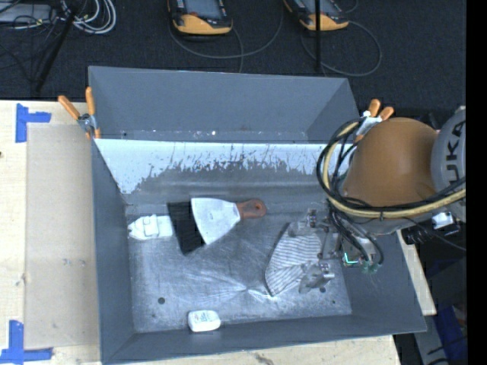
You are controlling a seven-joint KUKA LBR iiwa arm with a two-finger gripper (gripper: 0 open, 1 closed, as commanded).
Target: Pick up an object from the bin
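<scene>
My gripper (313,251) is low in the right part of the bin, its two fingers spread wide apart, one near the upper end and one near the lower end of a crumpled grey striped cloth (288,263). The cloth lies just left of the fingers and touches or nearly touches them; nothing is held between them. Further left lies a hand brush (207,220) with black bristles, a white body and a brown handle.
A small white object (150,226) lies left of the brush. Another small white object (204,321) sits by the bin's front wall. The arm's orange dome and cables hang over the bin's right rim.
</scene>
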